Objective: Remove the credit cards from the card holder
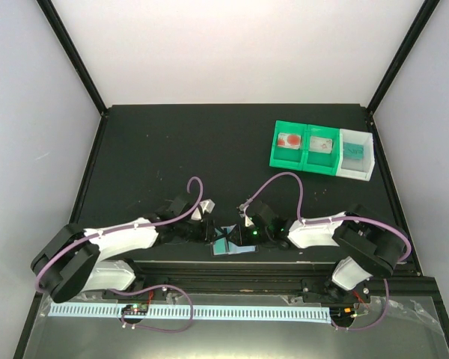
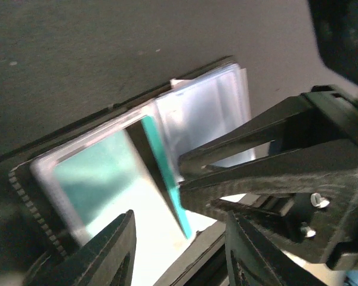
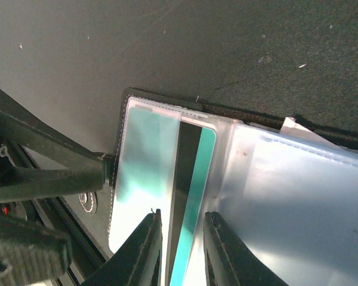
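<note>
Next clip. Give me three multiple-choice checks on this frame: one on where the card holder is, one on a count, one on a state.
1. Where on the table does the card holder lie?
A. In the far left corner
B. At the middle of the near edge
C. Against the far edge

2. How many compartments has the tray?
A. Two
B. Five
C. Three

3. How is the card holder?
A. Open, clear sleeves showing
B. Snapped shut
C. Standing on end

Answers:
1 B: the top view shows it at the near edge, midway across.
2 C: there are two green ones and a white one.
3 A: both wrist views show its sleeves and a teal card laid bare.
</note>
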Available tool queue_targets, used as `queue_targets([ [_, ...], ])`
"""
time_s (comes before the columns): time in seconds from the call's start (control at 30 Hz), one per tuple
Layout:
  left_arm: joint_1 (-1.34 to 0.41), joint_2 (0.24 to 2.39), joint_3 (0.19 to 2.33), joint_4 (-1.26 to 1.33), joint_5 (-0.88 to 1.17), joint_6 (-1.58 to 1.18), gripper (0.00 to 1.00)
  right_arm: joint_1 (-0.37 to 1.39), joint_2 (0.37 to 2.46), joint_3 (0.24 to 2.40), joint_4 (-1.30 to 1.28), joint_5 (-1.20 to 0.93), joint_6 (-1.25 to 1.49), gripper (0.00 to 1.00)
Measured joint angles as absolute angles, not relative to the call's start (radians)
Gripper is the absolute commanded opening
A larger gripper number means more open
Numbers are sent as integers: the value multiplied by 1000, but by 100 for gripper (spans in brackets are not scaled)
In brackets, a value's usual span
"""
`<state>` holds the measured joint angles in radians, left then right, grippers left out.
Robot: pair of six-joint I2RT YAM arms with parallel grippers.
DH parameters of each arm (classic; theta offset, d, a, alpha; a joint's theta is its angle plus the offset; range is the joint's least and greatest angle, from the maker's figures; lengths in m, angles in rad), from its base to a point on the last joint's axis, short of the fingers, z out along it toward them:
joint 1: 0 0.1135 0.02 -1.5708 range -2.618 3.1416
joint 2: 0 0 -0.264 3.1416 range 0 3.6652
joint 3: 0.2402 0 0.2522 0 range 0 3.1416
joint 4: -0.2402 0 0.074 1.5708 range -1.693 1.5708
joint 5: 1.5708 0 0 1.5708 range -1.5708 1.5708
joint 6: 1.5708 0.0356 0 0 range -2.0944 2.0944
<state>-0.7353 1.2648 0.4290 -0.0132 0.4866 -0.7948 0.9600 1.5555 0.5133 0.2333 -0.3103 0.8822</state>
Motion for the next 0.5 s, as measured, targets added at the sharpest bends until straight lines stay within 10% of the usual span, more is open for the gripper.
queue_targets([
  [0.5, -735, 1172, 434, -263, 336, -690, 31, 960, 1555, 512, 238, -310, 882, 21],
])
